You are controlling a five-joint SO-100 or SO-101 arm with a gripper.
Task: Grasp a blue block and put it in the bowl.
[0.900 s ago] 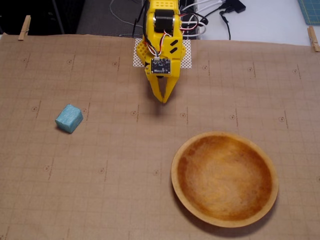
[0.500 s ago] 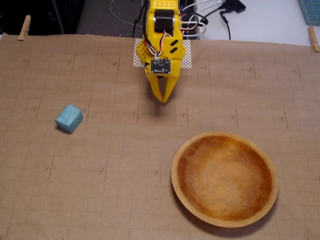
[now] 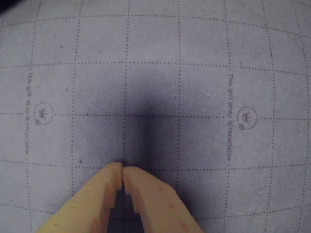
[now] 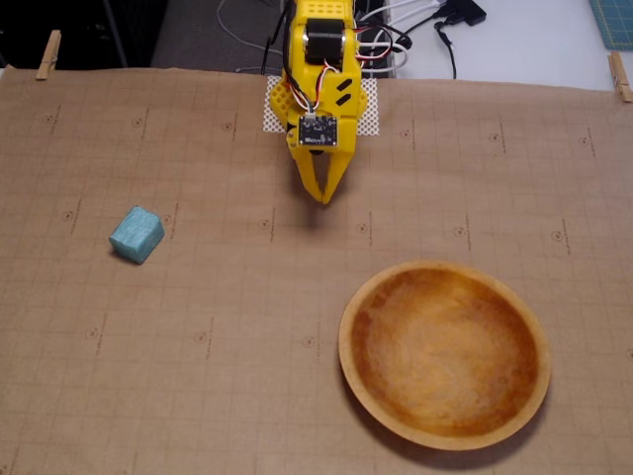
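Between blue block (image 4: 136, 234) and bowl (image 4: 444, 353), bare paper (image 4: 247, 317).

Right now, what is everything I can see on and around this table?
blue block: one, teal-blue, lying on the paper at the left of the fixed view, apart from everything else.
bowl: one, orange-brown wood with a lighter rim, empty, lower right of the fixed view.
paper sheet: one, brown with a dotted grid and small printed marks, covering the table.
clothespins: two visible, wooden, clipped at the paper's top corners.
white mesh pad: one, under the arm's base.
cables: several, dark and white, behind the arm.
arm: one, yellow, top centre.
gripper: one, yellow; its fingers meet at the tips, holding nothing.
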